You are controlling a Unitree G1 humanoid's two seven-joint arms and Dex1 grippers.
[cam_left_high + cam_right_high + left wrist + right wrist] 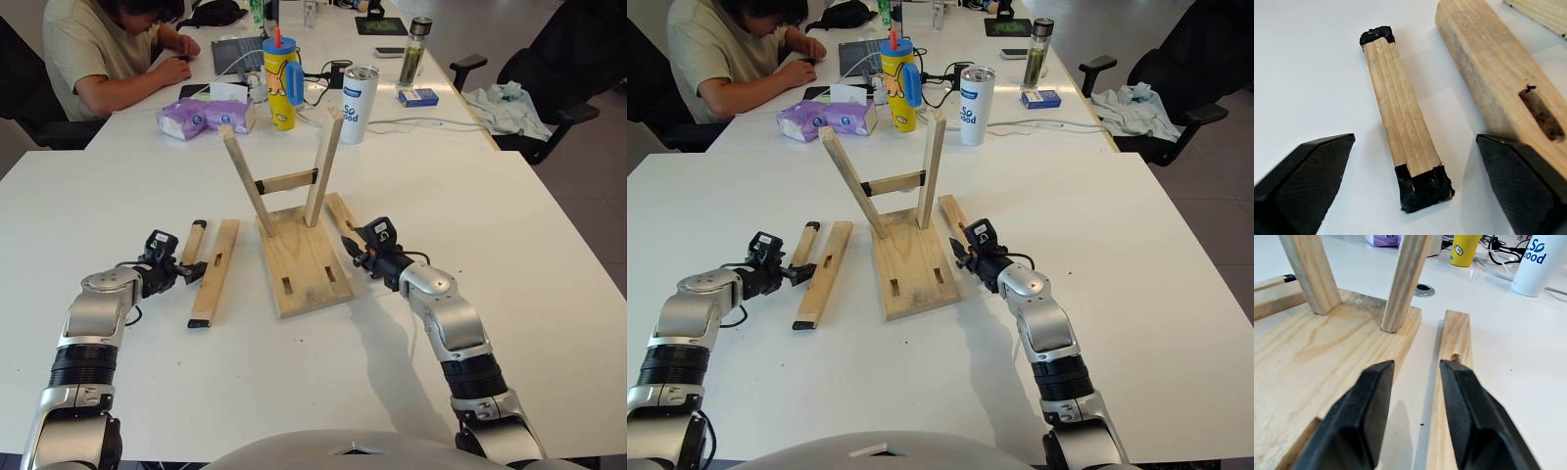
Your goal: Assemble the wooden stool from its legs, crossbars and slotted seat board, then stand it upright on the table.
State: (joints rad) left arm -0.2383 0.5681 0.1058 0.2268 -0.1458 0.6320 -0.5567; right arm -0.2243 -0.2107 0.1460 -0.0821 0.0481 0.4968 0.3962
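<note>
The slotted seat board (306, 266) lies flat on the white table. Two legs (246, 179) (324, 166) stand up from its far end, joined by a crossbar (287, 181). Left of the board lie a loose slotted leg (216, 271) and a short crossbar (1400, 127) with black ends. My left gripper (1415, 181) is open, its fingers on either side of that crossbar's near end. Another loose leg (1454, 342) lies along the board's right edge. My right gripper (1418, 416) is open, low over the gap between this leg and the board.
Behind the stool parts stand a yellow cup (281, 83), a white tumbler (359, 104) and tissue packs (206, 116), with cables nearby. A cable grommet (1423, 290) sits in the tabletop beyond the board. A person sits at the far left.
</note>
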